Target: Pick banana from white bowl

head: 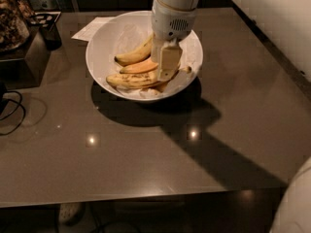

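Observation:
The white bowl stands at the back middle of the dark table, lined with white paper. Three bananas lie in it. The banana, the longest one, pale yellow with brown speckles, lies nearest the front. An orange-tinted banana lies behind it and a cleaner yellow one behind that. My gripper reaches down into the bowl from above, over the right ends of the bananas, and hides them there. Its tip is at the speckled banana's right part.
A sheet of paper lies behind the bowl on the left. A dark box and a black cup stand at the back left, with cables off the left edge. Part of my white arm shows at bottom right.

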Controlling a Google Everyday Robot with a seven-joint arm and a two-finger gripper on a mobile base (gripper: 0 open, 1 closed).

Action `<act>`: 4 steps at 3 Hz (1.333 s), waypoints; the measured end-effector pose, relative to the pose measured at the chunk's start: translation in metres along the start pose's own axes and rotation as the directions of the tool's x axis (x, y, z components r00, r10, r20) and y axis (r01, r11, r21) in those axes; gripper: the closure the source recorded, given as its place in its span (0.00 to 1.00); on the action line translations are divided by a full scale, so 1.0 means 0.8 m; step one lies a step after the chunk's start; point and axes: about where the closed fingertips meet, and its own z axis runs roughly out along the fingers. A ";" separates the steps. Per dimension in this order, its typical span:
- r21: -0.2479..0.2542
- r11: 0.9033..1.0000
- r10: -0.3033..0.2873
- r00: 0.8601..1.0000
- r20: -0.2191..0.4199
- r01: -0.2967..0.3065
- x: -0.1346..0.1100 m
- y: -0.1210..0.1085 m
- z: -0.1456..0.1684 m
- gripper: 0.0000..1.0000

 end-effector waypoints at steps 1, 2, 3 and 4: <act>0.000 1.000 -0.010 1.000 -0.025 0.010 0.002 -0.002 0.005 0.48; -0.004 1.000 -0.020 0.999 -0.048 0.020 0.004 -0.004 0.011 0.48; -0.014 1.000 -0.020 0.998 -0.063 0.019 0.009 -0.005 0.020 0.48; -0.026 0.999 -0.020 0.997 -0.072 0.018 0.014 -0.008 0.030 0.49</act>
